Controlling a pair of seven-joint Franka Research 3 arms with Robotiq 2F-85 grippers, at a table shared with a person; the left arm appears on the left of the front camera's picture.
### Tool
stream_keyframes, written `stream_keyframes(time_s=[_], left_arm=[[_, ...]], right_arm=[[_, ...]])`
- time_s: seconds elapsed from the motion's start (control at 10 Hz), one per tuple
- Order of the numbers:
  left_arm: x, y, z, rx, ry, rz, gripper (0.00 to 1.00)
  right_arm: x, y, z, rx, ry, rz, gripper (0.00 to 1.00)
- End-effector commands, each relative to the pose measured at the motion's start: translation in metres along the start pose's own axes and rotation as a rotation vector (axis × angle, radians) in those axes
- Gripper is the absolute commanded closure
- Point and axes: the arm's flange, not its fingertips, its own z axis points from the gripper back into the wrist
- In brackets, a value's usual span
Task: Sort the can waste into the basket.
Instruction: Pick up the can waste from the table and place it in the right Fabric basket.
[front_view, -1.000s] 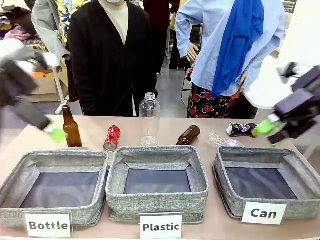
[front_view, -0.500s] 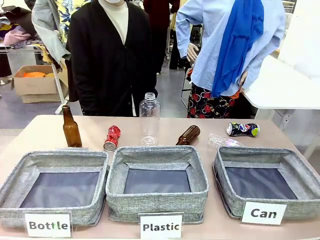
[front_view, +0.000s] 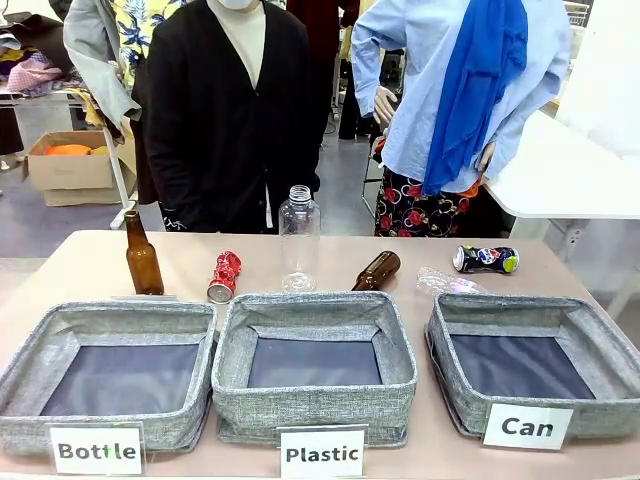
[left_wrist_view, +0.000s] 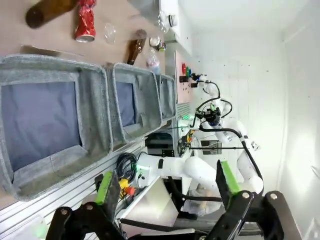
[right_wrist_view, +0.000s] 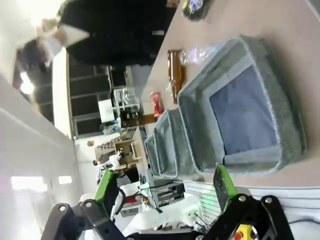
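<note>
A dented red can (front_view: 224, 277) lies on the table behind the gap between the left and middle bins. A dark blue can (front_view: 485, 259) lies on its side at the far right, just behind the grey basket (front_view: 530, 308) labelled "Can", which holds nothing. In the left wrist view my left gripper (left_wrist_view: 167, 182) is open and empty, high off the table's left end, with the red can (left_wrist_view: 85, 22) far ahead. In the right wrist view my right gripper (right_wrist_view: 164, 185) is open and empty, off the near side of the basket (right_wrist_view: 200, 130); the dark can (right_wrist_view: 195, 6) lies beyond it.
A brown bottle (front_view: 142, 256) stands at the left, and another (front_view: 377, 270) lies near the middle. A clear plastic bottle (front_view: 299, 238) stands upright, and a crushed one (front_view: 445, 282) lies beside the basket. Bins labelled "Bottle" (front_view: 110, 315) and "Plastic" (front_view: 315, 308) sit alongside. A person stands across the table.
A second ago both arms showed blurred at the front view's left and right sides; they have since pulled out of that view. The cans and bins have not moved.
</note>
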Motion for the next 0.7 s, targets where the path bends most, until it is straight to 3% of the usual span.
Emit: stream_keyframes(time_s=[0.0, 0.3, 0.6], left_arm=[[-0.012, 0.002, 0.015, 0.008, 0.017, -0.028, 0.00], [-0.012, 0.002, 0.015, 0.008, 0.017, -0.028, 0.00], [-0.012, 0.002, 0.015, 0.008, 0.017, -0.028, 0.00]], right_arm=[[-0.005, 0.014, -0.002, 0.036, 0.095, 0.039, 0.00], [-0.006, 0.009, -0.007, 0.023, 0.063, 0.014, 0.00], [0.010, 0.091, -0.057, -0.313, 0.134, 0.256, 0.00]])
